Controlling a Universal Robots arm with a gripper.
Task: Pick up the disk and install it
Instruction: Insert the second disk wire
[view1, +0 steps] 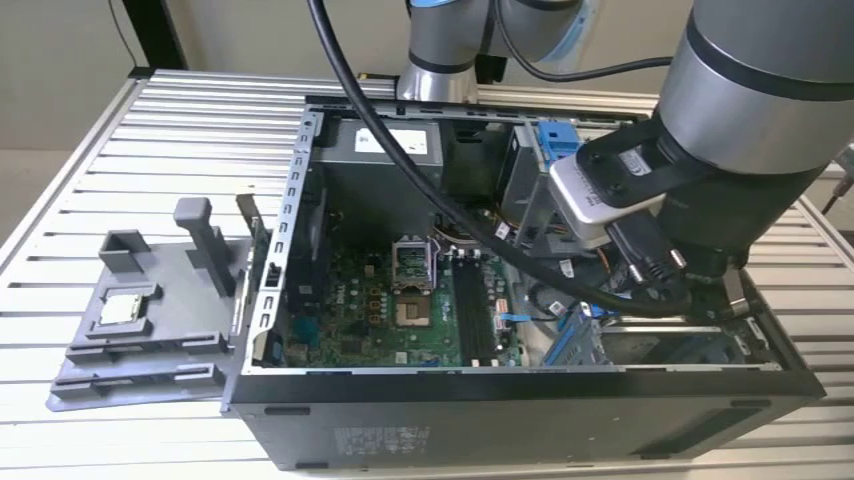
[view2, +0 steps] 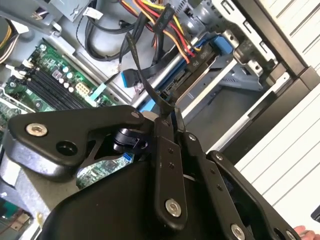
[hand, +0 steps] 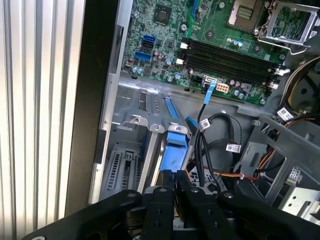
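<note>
- Your gripper sits at the bottom centre of the first wrist view, fingers pressed together with almost no gap; in the second wrist view the gripper looks closed the same way, fingertips meeting at mid-frame.
- Fingertips are just at the blue frame of the disk; you can't tell whether they pinch it or only touch it.
- The disk stands on edge in the drive bay, lower centre of the first wrist view, between the grey metal rails. In the second wrist view the disk shows at upper centre, blue edge and dark side, seated in the bay.
- Black cables hang just beside the disk, to the right in the first wrist view.
- Further back you get the green motherboard across the top of the first wrist view.
- Exterior view: the arm fills the upper right, reaching down into the open computer case on the slatted bench.
- Grey fixture tray with a small silver chip sits mid-left, right beside the case.
</note>
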